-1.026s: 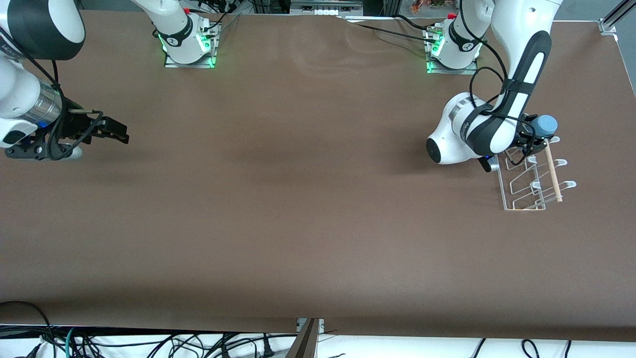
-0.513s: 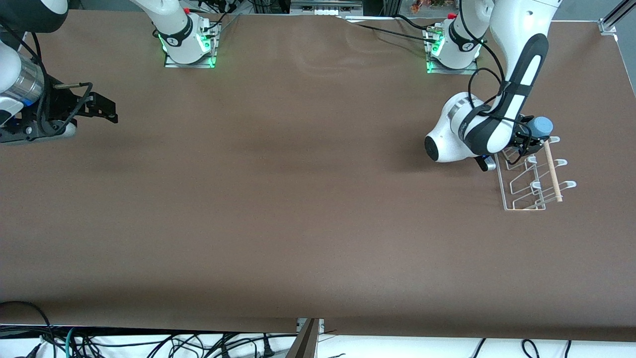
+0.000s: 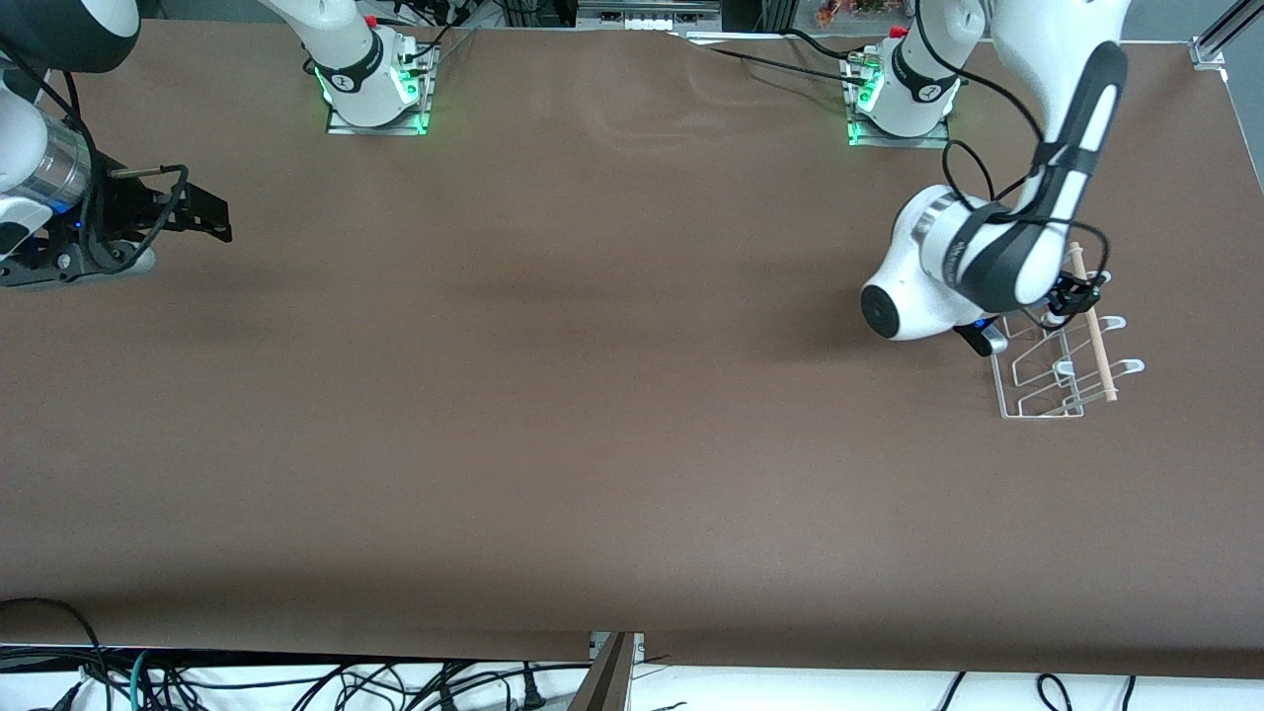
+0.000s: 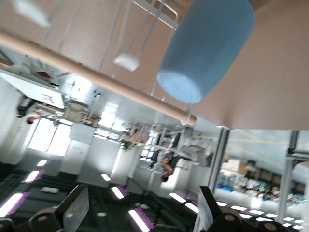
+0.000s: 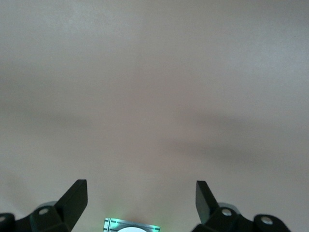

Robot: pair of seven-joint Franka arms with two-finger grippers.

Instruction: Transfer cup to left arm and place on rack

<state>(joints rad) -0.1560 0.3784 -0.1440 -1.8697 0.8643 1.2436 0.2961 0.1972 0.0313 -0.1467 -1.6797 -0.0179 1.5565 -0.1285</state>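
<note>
The light-blue cup [image 4: 207,48] shows only in the left wrist view. It rests tilted on the white wire rack [image 4: 145,12], by the wooden dowel [image 4: 96,77] and a white peg tip [image 4: 127,61]. My left gripper [image 4: 142,212] is open and empty, drawn back from the cup. In the front view the left gripper [image 3: 1074,294] is over the rack [image 3: 1037,407] at the end farther from the front camera, and the left arm hides the cup. My right gripper [image 3: 202,212] is open and empty and waits at the right arm's end of the table; it also shows in the right wrist view [image 5: 141,198].
The brown table [image 3: 612,395] stretches bare between the arms. The rack's dowel [image 3: 1094,336] lies across its loops. The arm bases [image 3: 375,89] [image 3: 904,99] stand at the edge farthest from the front camera. Cables hang below the nearest edge.
The left gripper has let go of the cup and pulled back from it; the left wrist now hides the cup in the front view. The right arm drew back, then stayed still.
</note>
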